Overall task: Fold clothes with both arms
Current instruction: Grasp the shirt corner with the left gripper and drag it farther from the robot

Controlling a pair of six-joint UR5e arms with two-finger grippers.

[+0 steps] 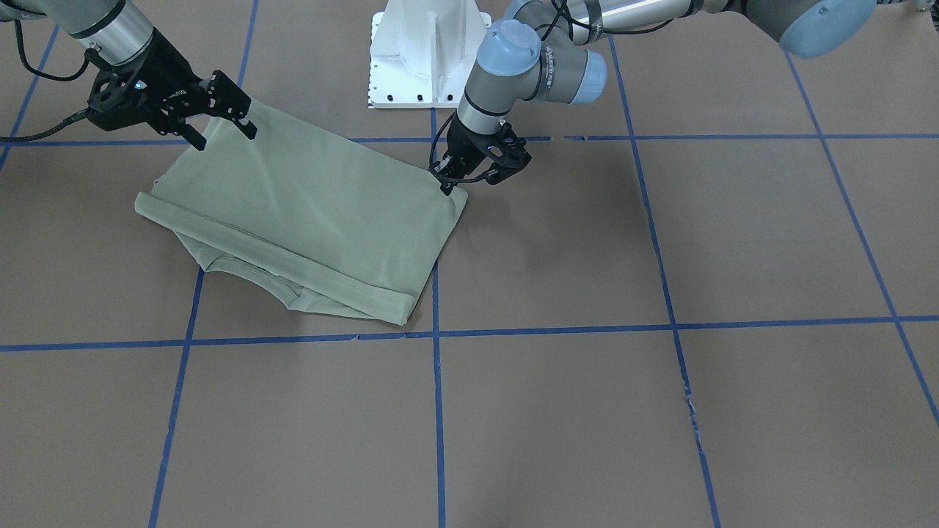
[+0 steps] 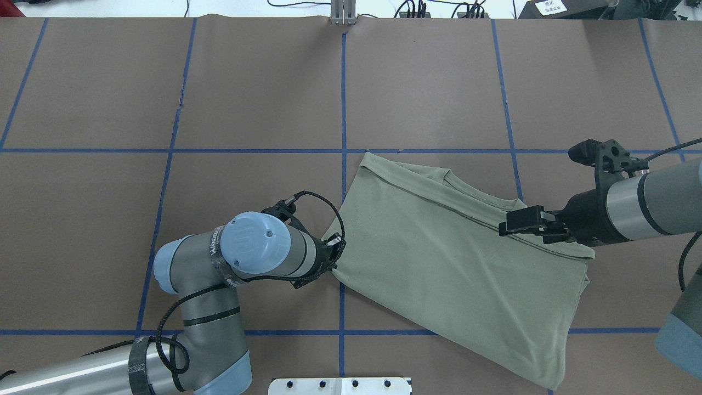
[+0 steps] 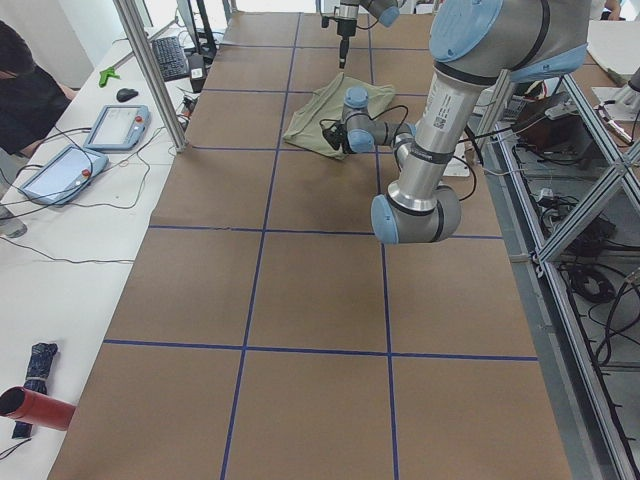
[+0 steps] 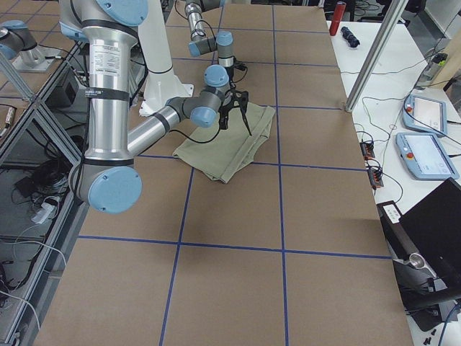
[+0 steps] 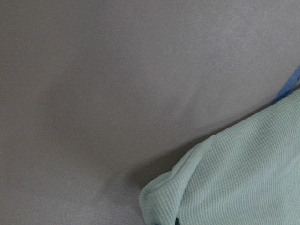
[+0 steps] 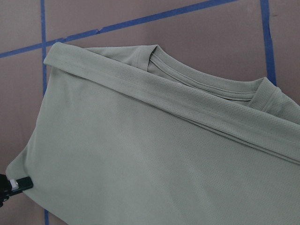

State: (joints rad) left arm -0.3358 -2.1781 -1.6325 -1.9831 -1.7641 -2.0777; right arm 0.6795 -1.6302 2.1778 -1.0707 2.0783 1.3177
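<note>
Folded green shirt (image 2: 455,258) lies on the brown surface (image 2: 247,88). My left fingers (image 1: 444,183) seem clenched on one corner; right fingers (image 1: 248,126) hang released above another. Next, I judge: right grips, both fold.

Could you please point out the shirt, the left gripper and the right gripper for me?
shirt (image 1: 308,213), front-facing view, middle of its folded top layer.
left gripper (image 1: 447,185), front-facing view, fingertips at the shirt's corner.
right gripper (image 1: 224,136), front-facing view, gap between its spread fingertips.
</note>
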